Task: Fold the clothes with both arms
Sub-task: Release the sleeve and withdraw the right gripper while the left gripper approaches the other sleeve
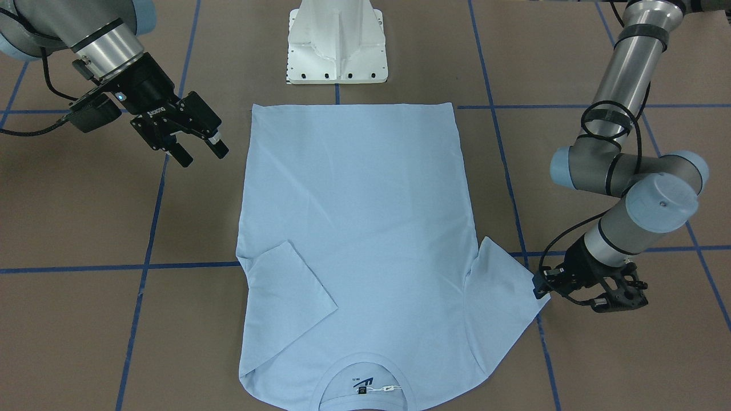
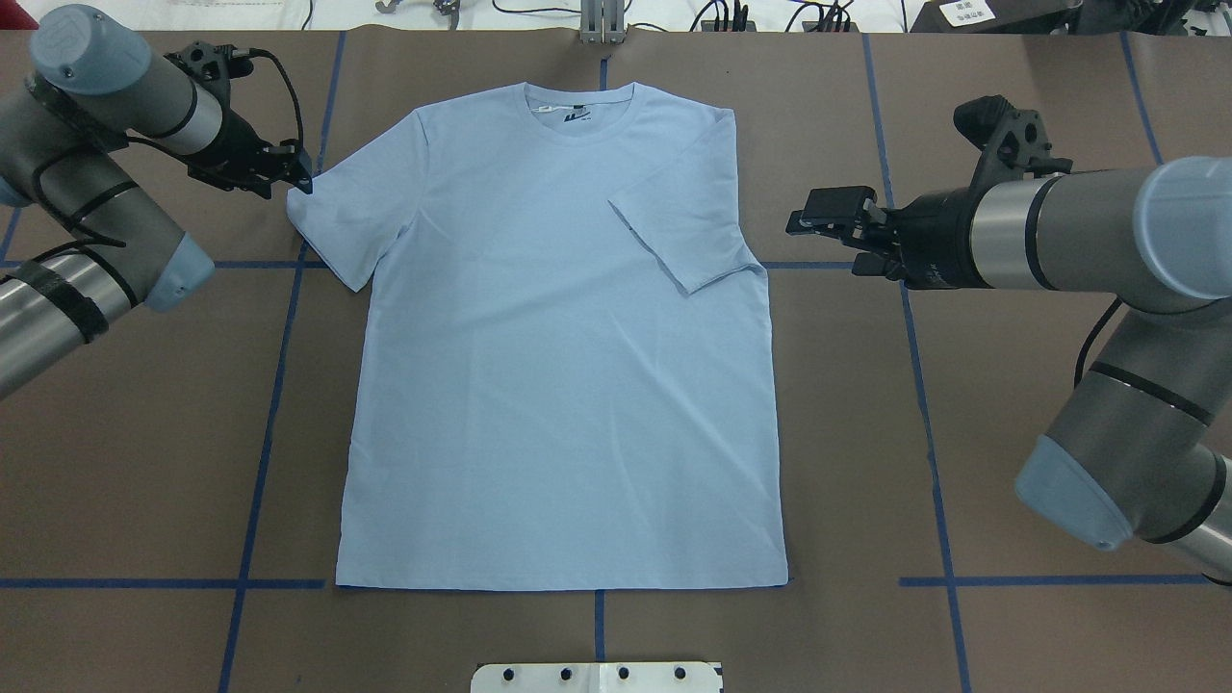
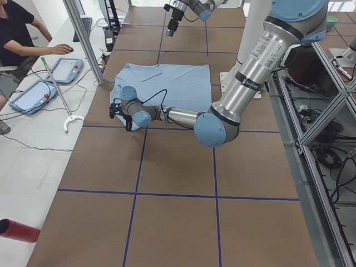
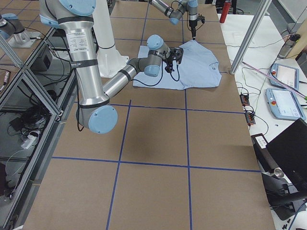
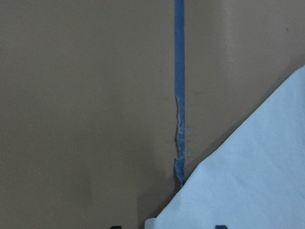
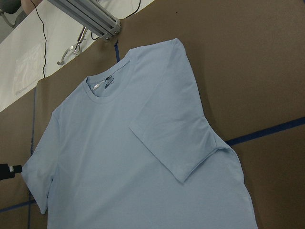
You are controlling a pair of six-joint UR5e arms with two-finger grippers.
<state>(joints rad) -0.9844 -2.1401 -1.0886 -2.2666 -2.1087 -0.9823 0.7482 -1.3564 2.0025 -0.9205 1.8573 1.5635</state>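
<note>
Lying flat on the brown table [image 2: 144,433], the T-shirt [image 2: 558,366] has its collar [image 2: 580,123] at the far edge from the robot and its straight hem [image 2: 563,581] near the white base [image 1: 337,45]. On the robot's right side the sleeve [image 2: 674,221] is folded inward over the body, so that side edge runs almost straight down to the hem. The other sleeve [image 2: 346,221] is spread outward, its corner reaching a blue tape line [image 2: 260,433].

The left gripper [image 2: 300,181] sits low at that outer sleeve corner. In the left wrist view two dark fingertips [image 5: 116,226] show apart at the bottom edge with the cloth corner between them, so the jaws look parted and not clamped. The left arm [image 2: 87,241] comes in from the table's side, off the cloth.

The right gripper [image 1: 204,155] hangs above bare table beside the shirt's folded side, apart from the fabric, with its two fingers spread and nothing between them. The right arm [image 2: 1107,231] lies over bare table too.

Brown surface runs on both long sides of the shirt. The collar lies close to the table's far edge.
</note>
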